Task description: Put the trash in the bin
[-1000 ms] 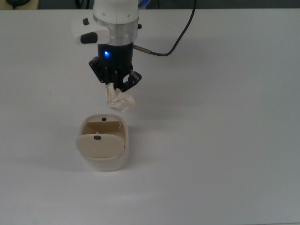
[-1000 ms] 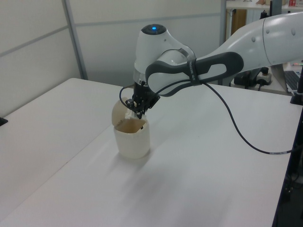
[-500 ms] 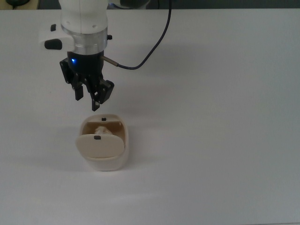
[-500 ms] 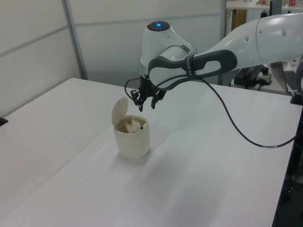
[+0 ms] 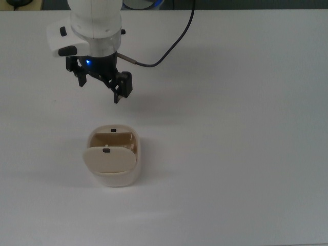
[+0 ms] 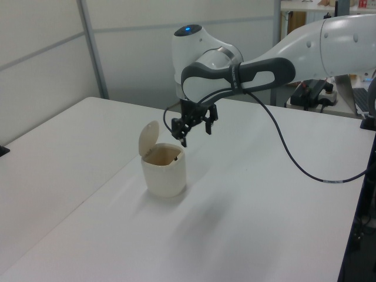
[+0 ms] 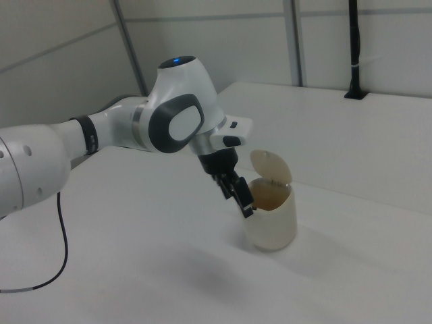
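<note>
Cream plastic catches our eye first: the bin [image 5: 114, 157] stands on the white table [image 5: 246, 154] with its flap [image 5: 109, 159] swung up, mouth open to the top view. We hold our gripper [image 5: 99, 84] above the table and clear of the bin, toward the top view's upper edge from it; its two black fingers are spread wide apart and carry nothing. We cannot make out the trash in any view; the bin's inside shows only tan wall and shadow from above, so we judge that the wad lies down inside, out of sight, and the task looks done or nearly so. What matters for our next move is that the bin sits below and just beside the gripper, which in the left view [image 6: 194, 126] hangs a little higher than the rim and to the left view's right of it [image 6: 164, 170]. The right view adds what the top view hides: our fingers [image 7: 237, 194] are close beside the rim [image 7: 271, 214], and the flap stands upright behind the mouth.
</note>
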Available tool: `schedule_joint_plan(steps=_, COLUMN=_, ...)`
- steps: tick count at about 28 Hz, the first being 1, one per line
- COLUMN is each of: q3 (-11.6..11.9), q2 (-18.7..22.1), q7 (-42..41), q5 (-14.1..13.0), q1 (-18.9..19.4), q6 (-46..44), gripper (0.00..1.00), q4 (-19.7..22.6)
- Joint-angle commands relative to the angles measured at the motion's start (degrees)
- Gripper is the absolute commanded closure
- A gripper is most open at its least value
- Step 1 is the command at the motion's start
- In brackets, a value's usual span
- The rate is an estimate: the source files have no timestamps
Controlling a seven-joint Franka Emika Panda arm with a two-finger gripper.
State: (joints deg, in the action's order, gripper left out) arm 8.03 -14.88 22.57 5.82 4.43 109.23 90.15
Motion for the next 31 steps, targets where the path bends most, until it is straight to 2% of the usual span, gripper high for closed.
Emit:
schedule_joint_plan(steps=1, q3=-0.20, q2=1.95, q7=-9.12, q5=-0.11, q1=0.76, q6=-8.76, gripper=0.00, q4=-0.06)
schedule_joint_plan(steps=5, q3=-0.20, q2=3.53, q7=-11.32, q5=-0.11, q1=0.76, q6=-10.34, gripper=0.00, q4=0.11)
schedule_joint_plan(steps=11, q3=-0.20, q2=6.69, q7=-19.83, q5=-0.11, q1=0.76, q6=-17.11, gripper=0.00, q4=0.11)
schedule_joint_plan(steps=16, q3=-0.03, q2=7.75, q7=-23.18, q5=0.33, q1=0.58, q6=-17.91, gripper=0.00, q4=0.11)
schedule_joint_plan(steps=31, q3=0.32, q2=8.64, q7=-25.30, q5=0.33, q1=0.49, q6=-17.91, gripper=0.00, q4=0.20)
